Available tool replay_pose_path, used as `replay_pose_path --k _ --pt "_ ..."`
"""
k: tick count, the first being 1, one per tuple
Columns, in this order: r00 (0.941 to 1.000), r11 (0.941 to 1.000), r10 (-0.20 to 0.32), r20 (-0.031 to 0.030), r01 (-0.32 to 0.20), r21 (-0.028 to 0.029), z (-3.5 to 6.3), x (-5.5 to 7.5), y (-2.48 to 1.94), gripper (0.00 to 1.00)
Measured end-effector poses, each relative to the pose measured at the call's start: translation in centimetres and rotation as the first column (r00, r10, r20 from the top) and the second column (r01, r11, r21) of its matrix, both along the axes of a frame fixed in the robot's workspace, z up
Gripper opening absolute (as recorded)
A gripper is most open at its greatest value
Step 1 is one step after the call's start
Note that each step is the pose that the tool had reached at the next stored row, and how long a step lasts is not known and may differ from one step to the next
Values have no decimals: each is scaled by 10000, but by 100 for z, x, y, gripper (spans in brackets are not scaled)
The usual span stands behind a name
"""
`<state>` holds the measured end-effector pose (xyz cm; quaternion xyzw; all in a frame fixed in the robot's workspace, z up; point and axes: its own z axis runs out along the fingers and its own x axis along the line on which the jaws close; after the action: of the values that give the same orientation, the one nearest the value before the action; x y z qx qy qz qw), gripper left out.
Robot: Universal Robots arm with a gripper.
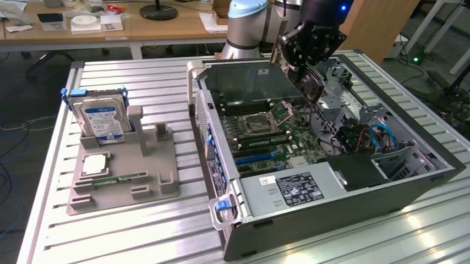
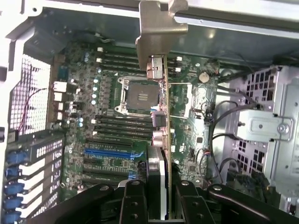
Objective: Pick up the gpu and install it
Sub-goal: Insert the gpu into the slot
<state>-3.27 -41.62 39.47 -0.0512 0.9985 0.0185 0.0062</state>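
Note:
My gripper hangs over the open computer case, shut on the gpu. In the wrist view the gpu appears edge-on, a thin green board with a black cooler. Its silver end bracket points away from the two black fingers that clamp it. The card stands upright above the motherboard, clear of it, to the right of the CPU socket and the blue slot in the wrist view.
The case holds a power supply, a bundle of cables and a metal drive cage. On the exterior view's left, a grey holder carries a silver hard drive, a chip and a memory stick.

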Motion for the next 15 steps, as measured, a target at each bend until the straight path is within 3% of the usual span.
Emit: replay_pose_path --k 8,15 --pt "9947 9947 1031 1 -1031 0 0 -6 -5 28" --pt "9807 9807 1955 1 -1955 -1 0 -8 -8 28"
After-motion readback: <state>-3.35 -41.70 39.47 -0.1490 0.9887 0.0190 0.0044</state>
